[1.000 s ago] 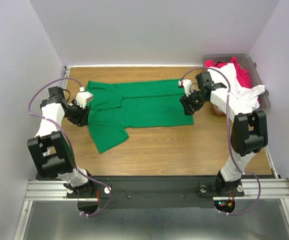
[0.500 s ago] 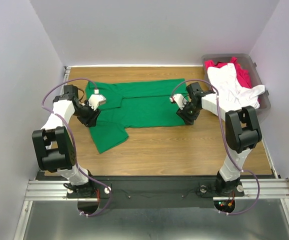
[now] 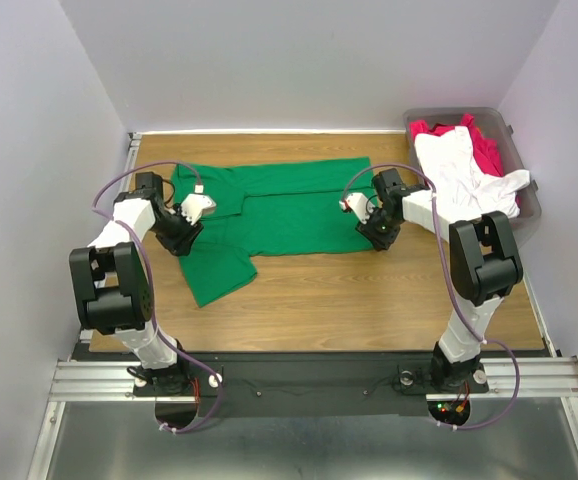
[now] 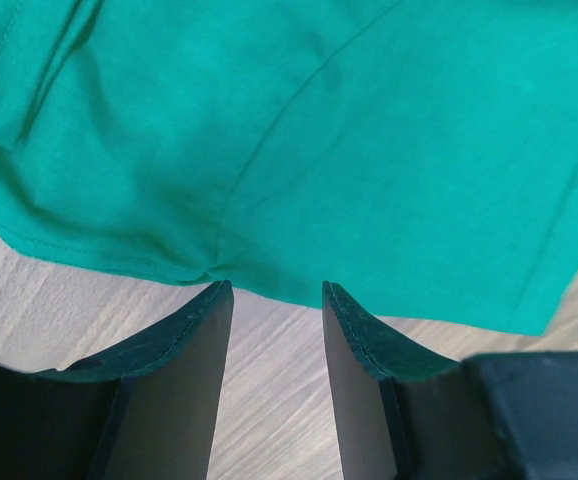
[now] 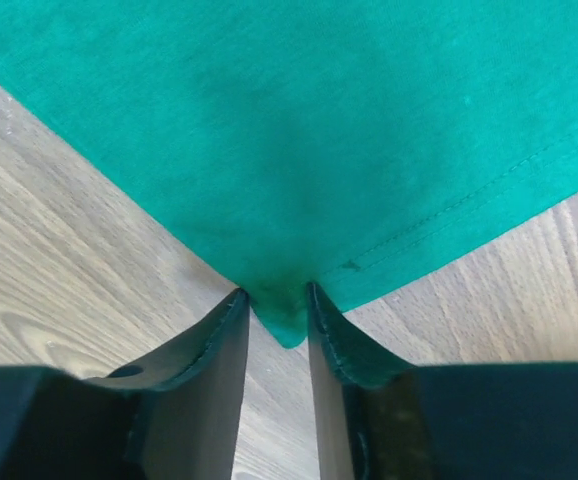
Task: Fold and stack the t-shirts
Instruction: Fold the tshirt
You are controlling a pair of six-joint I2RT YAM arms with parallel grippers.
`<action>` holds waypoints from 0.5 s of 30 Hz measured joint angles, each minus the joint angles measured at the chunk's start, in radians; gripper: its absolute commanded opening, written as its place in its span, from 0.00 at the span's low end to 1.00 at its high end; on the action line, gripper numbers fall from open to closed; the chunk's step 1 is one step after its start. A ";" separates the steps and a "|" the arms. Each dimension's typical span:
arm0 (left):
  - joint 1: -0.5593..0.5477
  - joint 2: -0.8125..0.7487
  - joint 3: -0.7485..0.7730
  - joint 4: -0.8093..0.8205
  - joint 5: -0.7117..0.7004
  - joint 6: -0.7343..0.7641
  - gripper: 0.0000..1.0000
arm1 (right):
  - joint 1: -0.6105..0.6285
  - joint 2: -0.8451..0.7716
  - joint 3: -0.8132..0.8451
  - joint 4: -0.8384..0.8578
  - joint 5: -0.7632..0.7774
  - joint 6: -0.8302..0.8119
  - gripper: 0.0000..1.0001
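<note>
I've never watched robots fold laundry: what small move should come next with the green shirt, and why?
Probably the left gripper should close on the edge of the green t-shirt. Its fingers stand apart with the hem at their tips, while the right gripper is still closing on a corner; both likely need a hold before lifting.

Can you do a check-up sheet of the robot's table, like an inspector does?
Surface: wooden table.
Job's things: green t-shirt lying spread out; white t-shirt and red t-shirt heaped in the bin.
Clutter: nothing seen.
Grippers: left gripper open at the green shirt's edge; right gripper still closing on its corner.
Cables: purple cables looping off both arms.
Surroundings: pale walls, metal rail in front.
</note>
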 measured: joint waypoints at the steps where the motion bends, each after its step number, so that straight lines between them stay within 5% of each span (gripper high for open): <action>1: 0.000 0.003 -0.009 0.012 -0.010 0.005 0.52 | 0.000 0.000 0.000 0.002 0.003 0.000 0.30; 15: -0.008 0.016 -0.169 0.124 -0.114 0.051 0.52 | 0.000 0.000 -0.002 0.026 0.026 0.000 0.01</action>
